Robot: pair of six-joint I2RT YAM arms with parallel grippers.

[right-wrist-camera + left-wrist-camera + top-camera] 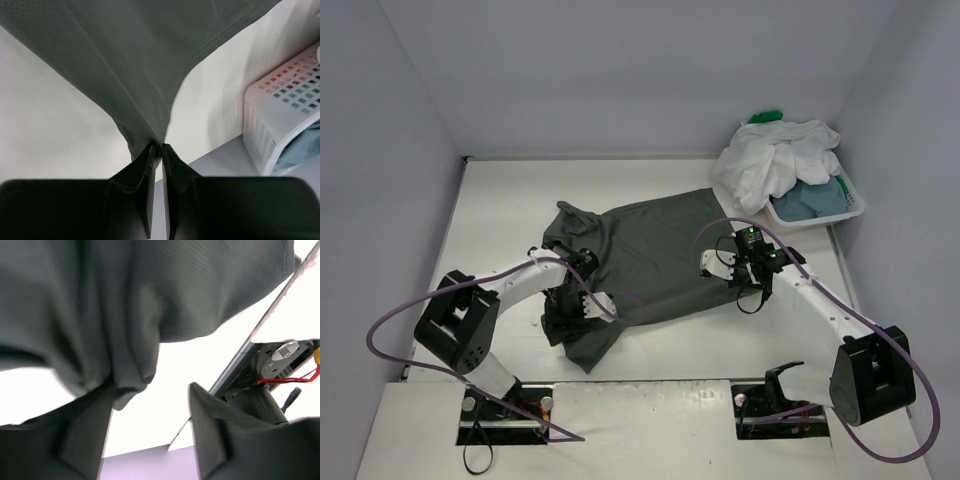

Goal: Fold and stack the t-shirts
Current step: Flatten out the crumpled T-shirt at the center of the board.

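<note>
On the left, the left pincer (150,400) stands spread, with a bunched fold of the dark grey shirt (650,250) hanging against one finger (90,430) but not clamped between the two. This shirt lies across the middle of the desk (500,200). Its far part is fairly flat, and its near-left corner is rumpled into a heap beside that arm. Further right, the right pincer (161,147) is pressed together on the shirt's right edge, pinching a thin tuck of cloth. At the far right corner a basket (850,212) holds the white shirt (775,160), the green shirt (765,117) and the blue-grey shirt (815,198), all crumpled together. I judge the task to be at an early stage: the first shirt shows no tidy fold, nothing is stacked, and three shirts wait in the basket.
</note>
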